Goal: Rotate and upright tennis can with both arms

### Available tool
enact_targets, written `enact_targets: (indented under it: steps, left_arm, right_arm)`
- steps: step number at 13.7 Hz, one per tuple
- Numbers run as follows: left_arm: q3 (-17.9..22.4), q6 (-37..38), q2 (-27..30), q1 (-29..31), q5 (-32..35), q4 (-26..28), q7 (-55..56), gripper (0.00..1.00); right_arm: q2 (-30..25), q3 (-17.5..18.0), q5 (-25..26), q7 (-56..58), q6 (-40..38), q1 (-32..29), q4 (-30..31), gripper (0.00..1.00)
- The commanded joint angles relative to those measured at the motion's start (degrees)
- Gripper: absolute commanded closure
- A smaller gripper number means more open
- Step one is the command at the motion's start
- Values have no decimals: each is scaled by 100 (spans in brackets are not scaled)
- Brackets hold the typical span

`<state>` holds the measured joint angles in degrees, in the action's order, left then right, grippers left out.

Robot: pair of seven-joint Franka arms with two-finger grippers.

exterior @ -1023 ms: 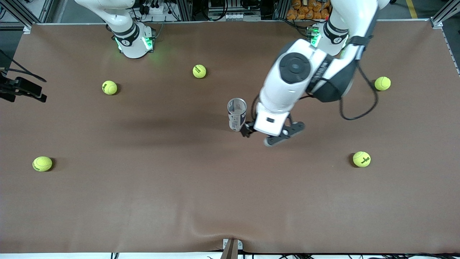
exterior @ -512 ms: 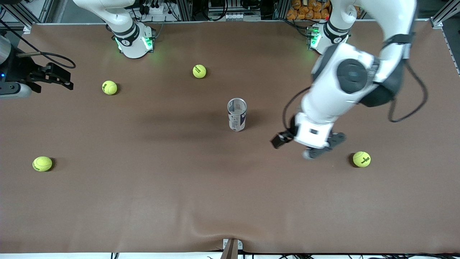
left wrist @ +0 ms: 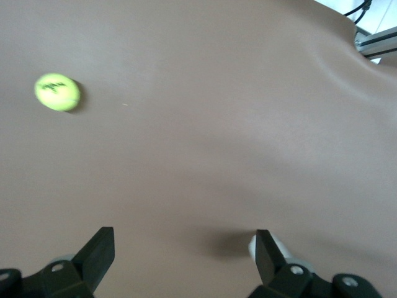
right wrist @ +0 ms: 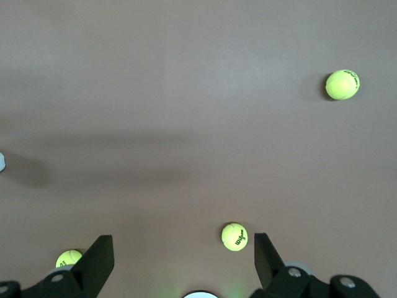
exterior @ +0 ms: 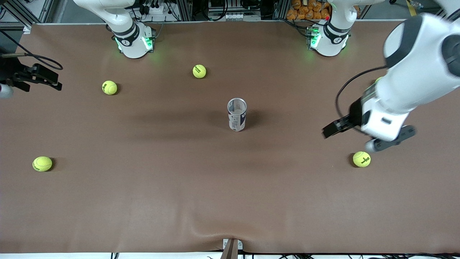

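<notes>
The tennis can (exterior: 237, 114), clear and white with its open rim up, stands upright in the middle of the table with nothing touching it. My left gripper (exterior: 332, 129) is open and empty over bare table toward the left arm's end, well away from the can. The left wrist view shows its jaws (left wrist: 184, 248) wide apart over bare mat. My right gripper (exterior: 54, 77) is open and empty at the right arm's end of the table, at the edge of the view. Its jaws (right wrist: 183, 248) are also wide apart. The can shows in part in both wrist views.
Tennis balls lie around the brown mat (exterior: 179, 201): one (exterior: 199, 71) near the bases, one (exterior: 109, 87) by the right gripper, one (exterior: 42, 163) nearer the camera, one (exterior: 361, 159) just below the left hand. The left arm partly hides another (exterior: 377, 79).
My left arm has swung away from the can toward its own end of the table, gripper open. The can stays upright. The right gripper has come further into view at the table's end.
</notes>
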<state>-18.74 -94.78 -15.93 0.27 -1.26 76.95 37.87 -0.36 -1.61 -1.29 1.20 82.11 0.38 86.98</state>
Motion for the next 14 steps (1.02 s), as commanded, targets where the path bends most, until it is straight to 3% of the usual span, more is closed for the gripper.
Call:
enact_targets:
  steps: [1,6,10,14]
  left_arm:
    - [387,537,624,-53,108,276,-848,0]
    - [1538,601,1574,-457,38,1225,-1958,0]
    - [1645,269,2401,-457,47,2262,-2257,0]
    - [2092,74,2077,-589,126,2018,-2688,0]
  right_arm:
    - [-193,47,-12,-6,51,-179,214,0]
    - [-193,47,-12,-15,42,-179,232,0]
    - [-201,65,-12,-15,42,-170,231,0]
    - [-263,65,-12,-381,33,-179,223,0]
